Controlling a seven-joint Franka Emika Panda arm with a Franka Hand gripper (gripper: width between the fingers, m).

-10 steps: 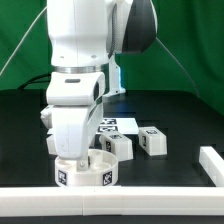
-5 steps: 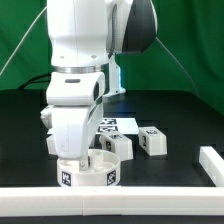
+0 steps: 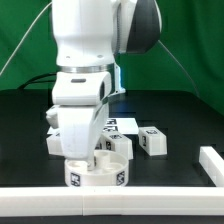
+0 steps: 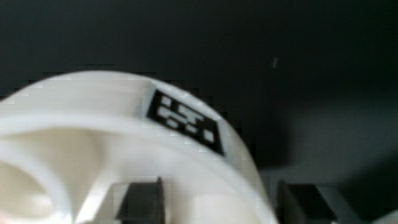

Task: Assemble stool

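The round white ring-shaped seat (image 3: 97, 176) stands on the black table near the front, with tags on its outer wall. My gripper (image 3: 88, 155) reaches down onto it and is shut on the seat's wall. In the wrist view the seat (image 4: 107, 120) fills the lower left of the picture, and my gripper (image 4: 221, 205) has one dark finger (image 4: 139, 203) inside the ring and the other outside the wall. White blocky legs lie behind the seat: one (image 3: 117, 146) close by, one (image 3: 153, 141) toward the exterior view's right, one (image 3: 52, 142) partly hidden by the arm.
The marker board (image 3: 112, 124) lies flat behind the legs. A long white bar (image 3: 110, 205) runs along the front edge. Another white bar (image 3: 212, 165) stands at the exterior view's right. A green curtain hangs behind the table.
My gripper and the seat have slid together toward the exterior view's right. The legs have not moved.
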